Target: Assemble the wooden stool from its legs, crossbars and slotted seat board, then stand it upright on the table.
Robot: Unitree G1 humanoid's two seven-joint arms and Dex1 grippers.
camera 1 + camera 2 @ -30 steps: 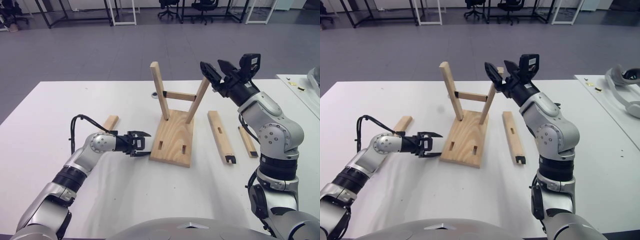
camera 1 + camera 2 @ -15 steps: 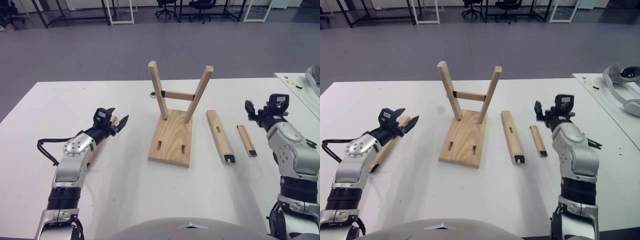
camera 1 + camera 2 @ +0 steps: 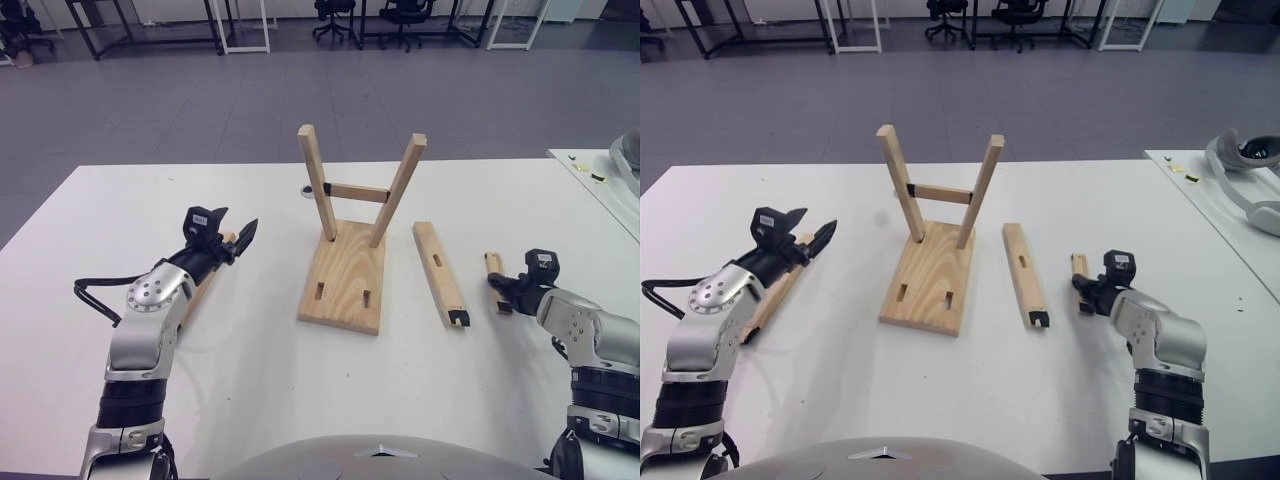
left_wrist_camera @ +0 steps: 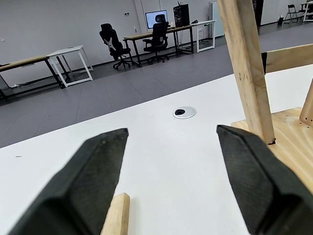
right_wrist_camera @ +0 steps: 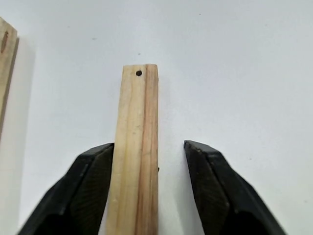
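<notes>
White table, loose crossbar flat, pointing away

We counted one slotted seat board, with two empty slots in it. There were four legs in all. Two stood in the board, the left standing leg and the right standing leg. Two lay on the table, the left loose leg and the right loose leg. We found two crossbars, the fitted crossbar and the loose crossbar. We counted two grippers, the left gripper and the right gripper, and one round grommet.
</notes>
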